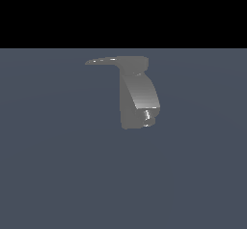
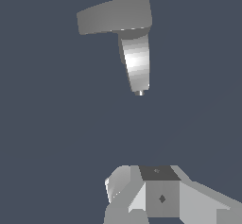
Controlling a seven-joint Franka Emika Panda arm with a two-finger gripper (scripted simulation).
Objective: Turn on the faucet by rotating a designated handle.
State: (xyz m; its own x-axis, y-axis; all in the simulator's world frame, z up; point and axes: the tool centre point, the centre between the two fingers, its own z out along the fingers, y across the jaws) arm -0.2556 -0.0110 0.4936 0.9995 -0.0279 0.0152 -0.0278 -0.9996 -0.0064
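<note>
Nearest to us in the wrist view is the white and grey blocky gripper (image 2: 142, 204), cut off by the frame edge, so we cannot tell whether its fingers are apart or together; it touches nothing and sits well apart from the fixture. It does not appear in the exterior view at all. Beyond it stands the chunky matte grey curved faucet (image 1: 139, 95), alone on the flat slate-blue ground (image 1: 58, 175), its body running down from a flat top cap to a small round spout opening at the lower end, which faces the exterior camera and slightly toward the exterior view's right. From the cap the thin, flat, tapering grey lever handle (image 1: 102, 60) sticks out sideways, its long axis roughly level and its tip pointing to the exterior view's left. In the wrist view the handle (image 2: 97, 20) looks like a broad slab, probably foreshortened. Nothing stands between gripper and handle.
</note>
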